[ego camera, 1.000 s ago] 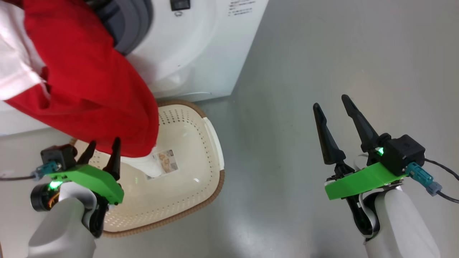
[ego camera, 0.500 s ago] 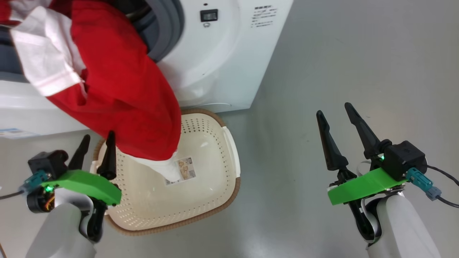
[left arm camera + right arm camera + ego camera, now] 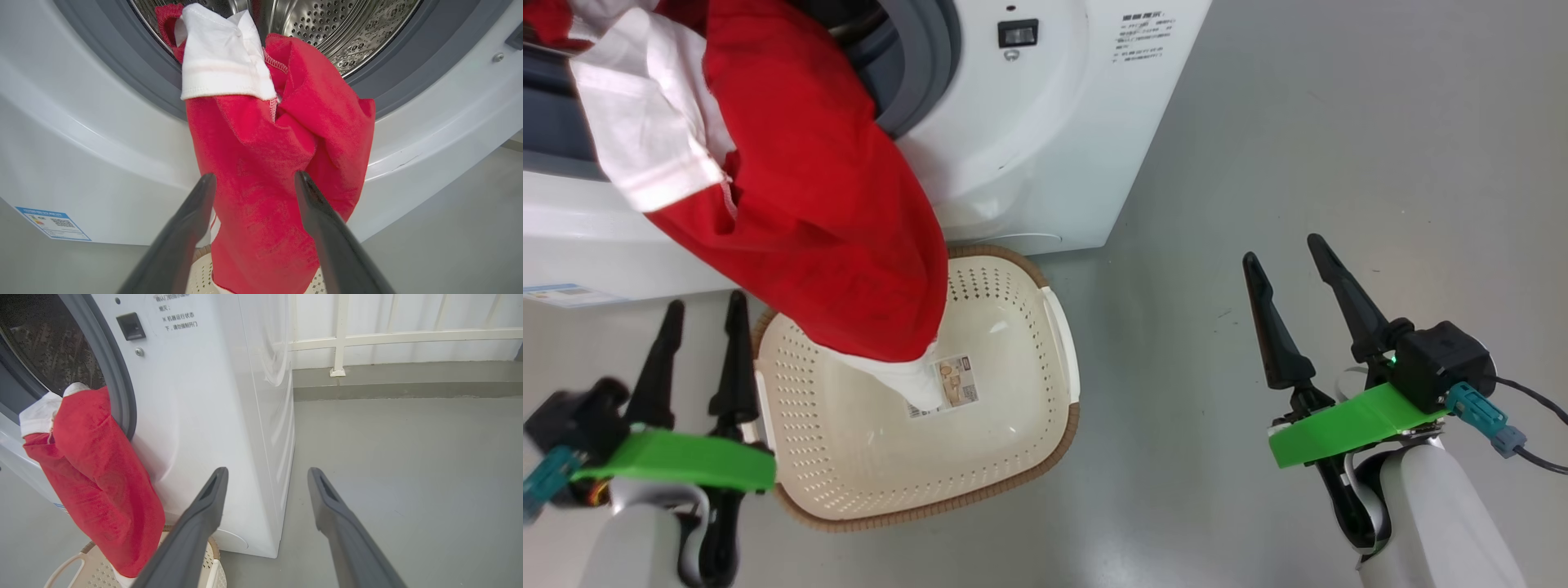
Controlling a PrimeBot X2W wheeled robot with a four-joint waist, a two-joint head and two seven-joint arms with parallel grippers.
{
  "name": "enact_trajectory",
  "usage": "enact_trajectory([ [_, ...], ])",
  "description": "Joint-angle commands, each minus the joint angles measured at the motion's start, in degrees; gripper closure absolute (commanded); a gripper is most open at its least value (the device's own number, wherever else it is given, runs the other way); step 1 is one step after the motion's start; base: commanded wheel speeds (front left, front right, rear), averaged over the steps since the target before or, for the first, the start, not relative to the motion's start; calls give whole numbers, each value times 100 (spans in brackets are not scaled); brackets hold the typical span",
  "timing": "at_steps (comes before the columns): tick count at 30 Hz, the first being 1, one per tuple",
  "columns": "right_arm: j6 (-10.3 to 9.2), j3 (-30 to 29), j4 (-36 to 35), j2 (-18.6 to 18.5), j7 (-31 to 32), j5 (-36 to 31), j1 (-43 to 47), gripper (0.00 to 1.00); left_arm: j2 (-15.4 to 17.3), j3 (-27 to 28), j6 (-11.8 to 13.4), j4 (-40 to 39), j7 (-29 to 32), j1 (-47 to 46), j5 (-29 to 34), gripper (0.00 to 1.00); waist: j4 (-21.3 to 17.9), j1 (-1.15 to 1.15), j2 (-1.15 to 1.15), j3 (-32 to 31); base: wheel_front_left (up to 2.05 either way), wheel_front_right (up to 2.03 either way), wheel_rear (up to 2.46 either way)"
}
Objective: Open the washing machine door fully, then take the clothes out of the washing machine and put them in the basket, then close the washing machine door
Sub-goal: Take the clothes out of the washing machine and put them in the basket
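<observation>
The washing machine [image 3: 1029, 163] stands at the upper left of the head view with its opening uncovered, the grey rubber ring [image 3: 923, 65] exposed and the steel drum [image 3: 347, 24] visible behind it in the left wrist view. 1 red garment [image 3: 825, 229] with a white panel hangs half out of the drum, draped over the ring and down the white front panel. Its lower white end reaches into the basket [image 3: 1013, 482] and lies just beside the paper label [image 3: 960, 384] on the basket floor; contact with that floor cannot be confirmed. The basket sits on the grey floor [image 3: 1339, 163] directly in front of the machine, close under the opening. The left gripper [image 3: 706, 299] is released, its 2 fingers spread and carrying nothing, positioned just beside the basket's left rim. In the left wrist view those fingers point at the hanging garment and frame it without touching it. The right gripper [image 3: 1281, 248] is likewise released and empty, held over bare floor well apart from the basket and to the right of the machine. A blue label sticker [image 3: 53, 222] is on the machine's lower front. A white railing [image 3: 388, 335] runs along the wall in the right wrist view.
</observation>
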Motion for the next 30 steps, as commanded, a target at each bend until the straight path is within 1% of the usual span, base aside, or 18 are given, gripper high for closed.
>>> enact_trajectory([
  [1, 9, 155, -135, 37, -68, -75, 110, 0, 133, 279, -16, -304, -53, 189, 77, 0, -5, 0, 0, -3, 0, 0, 0],
  [4, 9, 168, -127, 37, -68, -67, 111, 0, 82, 474, -16, -743, -53, 477, 142, 0, -18, 0, 0, -12, 0, 0, 0],
  [8, 9, 177, -122, 37, -68, -54, 103, 0, 29, 582, -16, -1209, -53, 804, 237, 0, -43, 0, 0, -5, 0, 0, 0],
  [15, 9, 174, -113, 37, -68, -55, 102, 0, -37, 647, -16, -1558, -53, 986, 260, 0, -57, 0, 0, 5, 0, 0, 0],
  [22, 9, 187, -109, 37, -68, -47, 113, 0, -24, 561, -16, -1458, -53, 880, 214, 0, -60, 0, 0, -8, 0, 0, 0],
  [30, 9, 221, -100, 37, -68, -45, 90, 0, 143, 227, -16, -722, -53, 132, -85, 0, -31, 0, 0, 39, 0, 0, 0],
])
